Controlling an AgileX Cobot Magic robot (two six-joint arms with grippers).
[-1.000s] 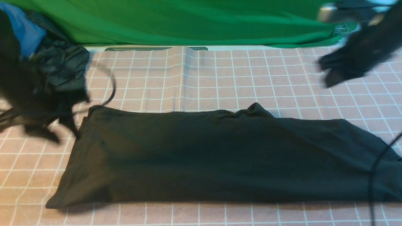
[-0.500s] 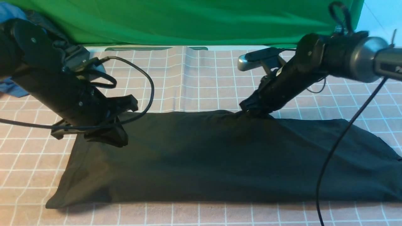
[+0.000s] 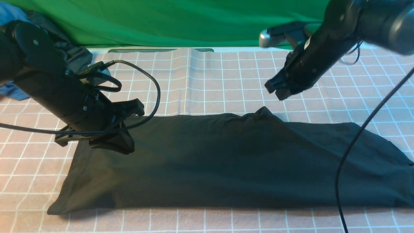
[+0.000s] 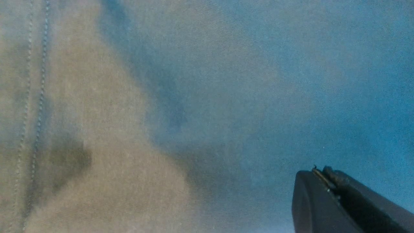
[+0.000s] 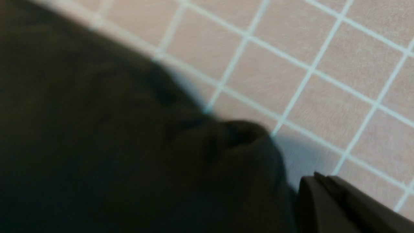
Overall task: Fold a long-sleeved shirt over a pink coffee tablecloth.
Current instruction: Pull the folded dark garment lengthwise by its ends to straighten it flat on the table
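Observation:
The long-sleeved shirt (image 3: 226, 161) is black and lies folded into a long band across the pink coffee tablecloth (image 3: 207, 81), with a small raised bump on its far edge. My left gripper (image 3: 127, 148) hangs over the shirt's far left corner, shut. In the left wrist view its tips (image 4: 318, 171) are closed together over flat shirt fabric (image 4: 194, 97), with no cloth seen between them. My right gripper (image 3: 278, 93) hangs shut and empty above the tablecloth, just beyond the bump. The right wrist view shows the gripper (image 5: 315, 178) beside the shirt edge (image 5: 97, 145).
A green cloth (image 3: 194, 22) hangs along the back. A dark grey-green garment (image 3: 77, 55) and a blue one (image 3: 9, 14) lie at the far left behind my left arm. The right arm's cable (image 3: 352, 145) hangs over the shirt's right part, and the left arm's cable (image 3: 157, 94) loops above its far edge.
The right gripper touched the bump on the shirt's far edge, then rose up and to the right, empty. The left arm moved right over the far left corner and has stayed there.

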